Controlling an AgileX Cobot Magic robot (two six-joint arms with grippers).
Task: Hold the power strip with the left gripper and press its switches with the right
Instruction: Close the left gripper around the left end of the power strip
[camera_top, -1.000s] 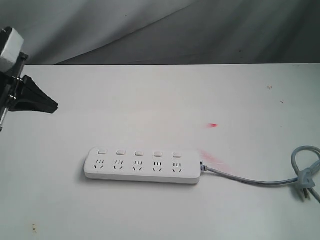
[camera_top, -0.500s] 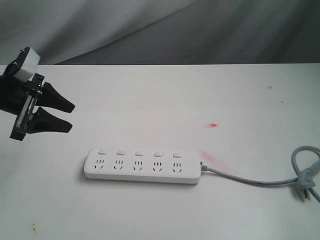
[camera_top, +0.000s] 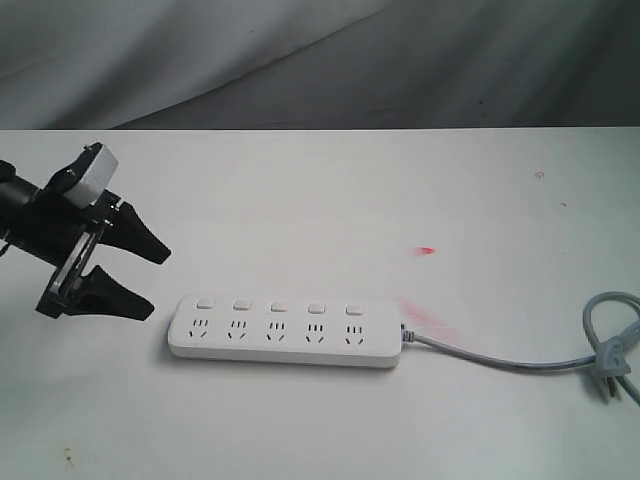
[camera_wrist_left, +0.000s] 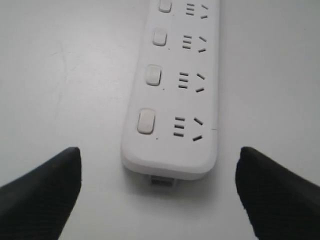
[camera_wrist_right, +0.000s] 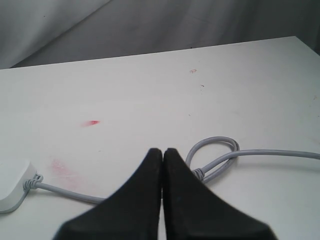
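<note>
- Just ahead of the left gripper (camera_top: 158, 284): the rounded end of the power strip (camera_top: 285, 328), lying flat on the white table (camera_top: 300, 190). The end is close to the fingertips but not touching them.
- Left gripper's two black fingers (camera_wrist_left: 47, 192) stand wide apart, nothing between them. In the left wrist view the strip's end sits centred on the gap, just beyond the tips.
- Along the strip, running away from this gripper: a row of small square switches (camera_top: 279, 307), one beside each socket group. Five show in the exterior view.
- At the strip's far end: a grey cable (camera_top: 500, 362) leaves the casing, crossing a faint red smudge (camera_top: 425, 318) on the tabletop.
- Further out: the cable curls into a loop and ends in a plug (camera_top: 612, 375), well apart from the left gripper.
- Right gripper (camera_wrist_right: 162, 151): seen only in its own wrist view, black fingers pressed together, holding nothing. Just past its tips lies the cable loop; the strip's cable end is off to one side, apart from it.
- Beyond that: a small red mark (camera_wrist_right: 90, 123) on bare table.
</note>
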